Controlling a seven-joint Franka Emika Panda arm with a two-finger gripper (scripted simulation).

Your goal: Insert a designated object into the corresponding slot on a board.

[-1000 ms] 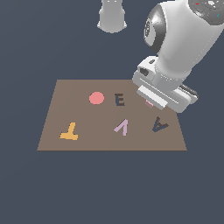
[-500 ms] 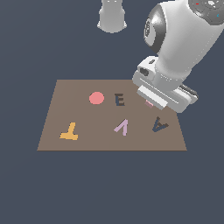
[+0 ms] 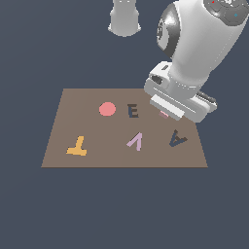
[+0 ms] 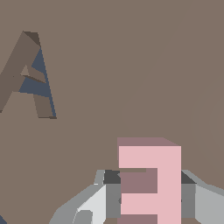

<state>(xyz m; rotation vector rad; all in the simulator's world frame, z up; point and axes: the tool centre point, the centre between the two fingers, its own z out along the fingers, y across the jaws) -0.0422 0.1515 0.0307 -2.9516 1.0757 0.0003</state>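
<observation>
The light-pink E block (image 4: 149,183) lies between my two fingers, whose dark pads (image 4: 112,177) press against both of its sides. My gripper (image 4: 151,194) is shut on it. In the exterior view only a pink sliver of the E (image 3: 164,115) shows under the hand, low over the brown board (image 3: 116,158), and the gripper (image 3: 166,113) is mostly hidden by the wrist. The dark navy E-shaped slot (image 3: 133,111) is a short way toward the exterior view's left of the gripper and is empty.
On the board sit a red disc (image 3: 107,109), an orange T (image 3: 78,147), a lilac V (image 3: 136,141) and a dark A-shaped recess (image 3: 178,138), also in the wrist view as the A recess (image 4: 28,78). A grey robot base (image 3: 124,17) stands behind the board.
</observation>
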